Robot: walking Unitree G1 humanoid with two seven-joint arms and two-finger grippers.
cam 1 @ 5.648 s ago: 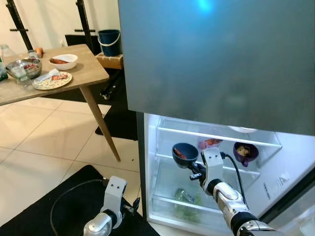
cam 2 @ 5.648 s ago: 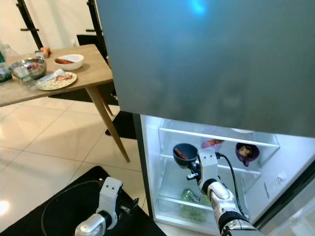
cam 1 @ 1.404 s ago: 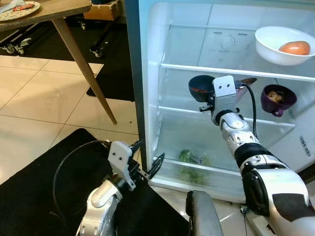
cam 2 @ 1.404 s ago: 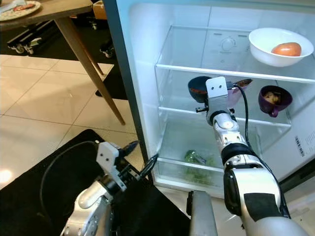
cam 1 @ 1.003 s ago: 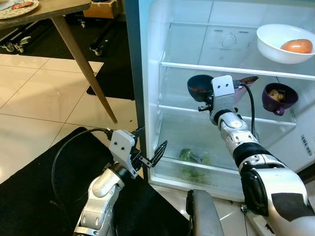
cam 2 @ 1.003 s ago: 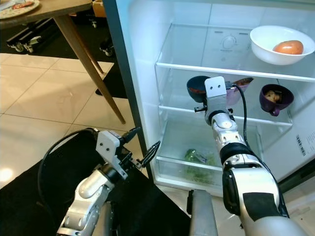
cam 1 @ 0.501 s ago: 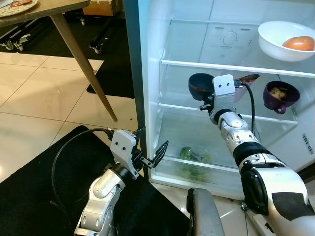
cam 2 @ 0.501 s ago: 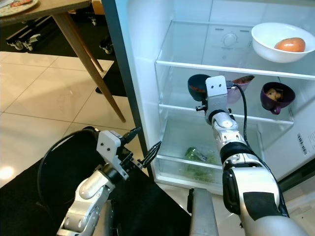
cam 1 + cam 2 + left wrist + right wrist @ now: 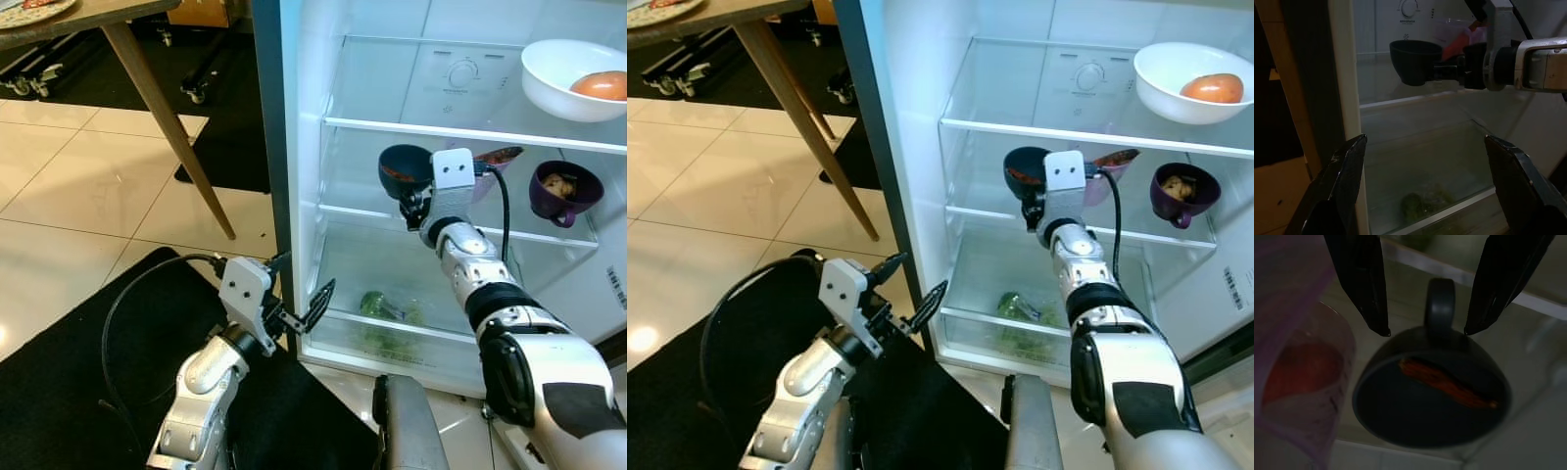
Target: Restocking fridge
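Note:
A dark blue cup (image 9: 404,166) with a red strip of food inside stands on the fridge's middle glass shelf (image 9: 362,213). My right gripper (image 9: 1425,331) is open. Its two black fingers (image 9: 1359,281) stand either side of the cup's handle (image 9: 1441,301) without touching it. In the left eye view the right gripper (image 9: 413,199) sits just to the right of the cup. My left gripper (image 9: 308,274) is open and holds nothing, low by the fridge's left wall (image 9: 294,166). In its wrist view the left gripper (image 9: 1425,139) looks into the fridge towards the cup (image 9: 1415,61).
A white bowl (image 9: 563,78) with an orange fruit is on the top shelf. A pink-tinted cup (image 9: 495,159) and a purple mug (image 9: 563,191) share the middle shelf. Greens (image 9: 377,318) lie in the bottom drawer. A wooden table leg (image 9: 167,117) stands left; a black mat (image 9: 78,372) covers the floor.
The head view has dropped from the freezer door to the open fridge interior. My left arm has moved towards the fridge's left edge. My right gripper has moved down and opened.

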